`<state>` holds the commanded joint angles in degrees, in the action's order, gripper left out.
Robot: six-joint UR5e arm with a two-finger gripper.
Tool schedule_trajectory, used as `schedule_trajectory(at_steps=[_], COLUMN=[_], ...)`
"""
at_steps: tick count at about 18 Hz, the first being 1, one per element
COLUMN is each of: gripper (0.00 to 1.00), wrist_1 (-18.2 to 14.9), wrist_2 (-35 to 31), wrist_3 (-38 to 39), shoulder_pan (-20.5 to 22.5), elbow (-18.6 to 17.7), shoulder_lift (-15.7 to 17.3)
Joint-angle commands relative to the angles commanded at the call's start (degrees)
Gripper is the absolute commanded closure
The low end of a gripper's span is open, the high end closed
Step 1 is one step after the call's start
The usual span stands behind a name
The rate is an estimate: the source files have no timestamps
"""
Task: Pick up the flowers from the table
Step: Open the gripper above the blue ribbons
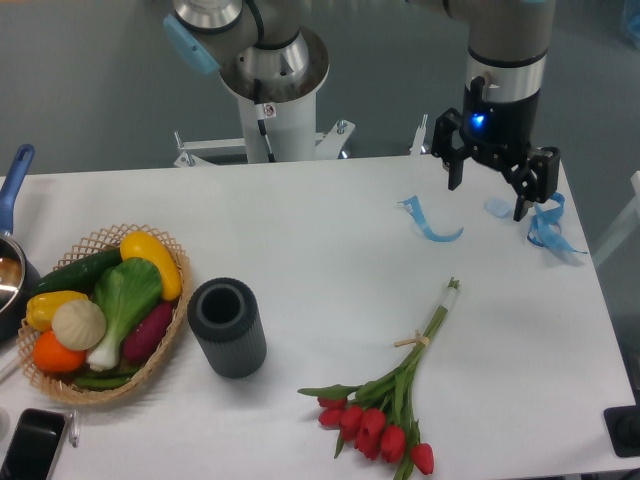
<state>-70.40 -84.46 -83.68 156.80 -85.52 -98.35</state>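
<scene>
Pan [12, 262]: sat at the table's 9 o'clock edge, its blue handle pointing toward 12 o'clock, only partly in view.
Phone [30, 445]: lay at the 7 o'clock corner, dark and flat.
Basket [168, 330]: stood just right of the pan, holding a yellow pepper, a leafy green vegetable, an orange and other produce.
Cup [228, 327]: a dark ribbed cylinder stood upright just beside the basket at its 3 o'clock side.
Flowers [385, 415]: lay flat on the table [300, 220] toward 5 o'clock, red heads near the front edge, stems running up toward 1 o'clock, a pale band tied around the stems midway.
Ribbon [430, 222]: one blue strip lay at about 1 o'clock, well apart from the flowers; more blue strips lay at the table's 2 o'clock edge.
Gripper [490, 185]: hung above the 1 o'clock part of the table, fingers spread wide and empty, near the ribbon strips and well apart from the flowers.
Progress: nothing looked done yet; the flowers were untouched on the table.
Left to do: by my judgement, travel toward 6 o'clock, descend over the stems near the band, close and lift.
</scene>
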Motion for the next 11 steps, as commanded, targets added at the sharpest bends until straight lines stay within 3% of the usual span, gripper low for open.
schedule_trajectory(at_steps=[11], gripper=[0.0], wrist_1=[0.1], wrist_2=[-0.1], wrist_3=[4.6], shoulder_pan=[-1.0], elbow=[0.0], shoulder_lift=[-0.8])
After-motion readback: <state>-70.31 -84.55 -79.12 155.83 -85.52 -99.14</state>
